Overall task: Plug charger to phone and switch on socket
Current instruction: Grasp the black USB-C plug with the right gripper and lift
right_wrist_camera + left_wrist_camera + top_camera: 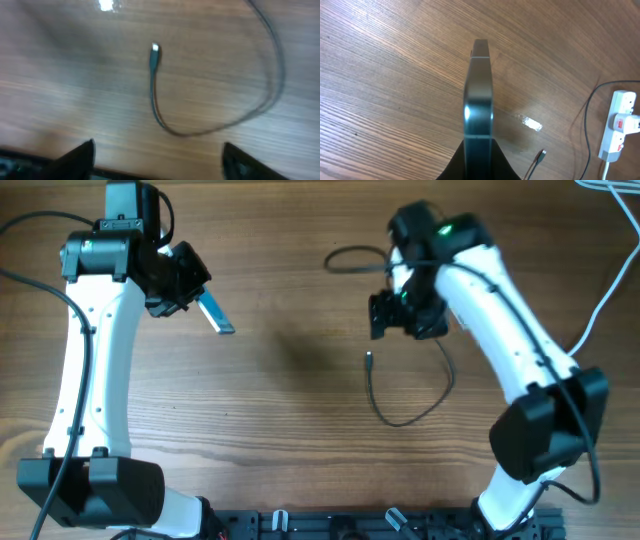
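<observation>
Left of centre, your left gripper [200, 300] grips the phone [216, 314] edge-on, while your right gripper [159, 152] hangs wide open and empty over the charger [154, 60] plug tip, the socket [620, 125] markings too small to read.

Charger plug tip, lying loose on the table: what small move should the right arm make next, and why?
Probably lower the open right pincer onto the charger plug tip, which lies free ahead of it; the left pincer already grips the phone.
</observation>
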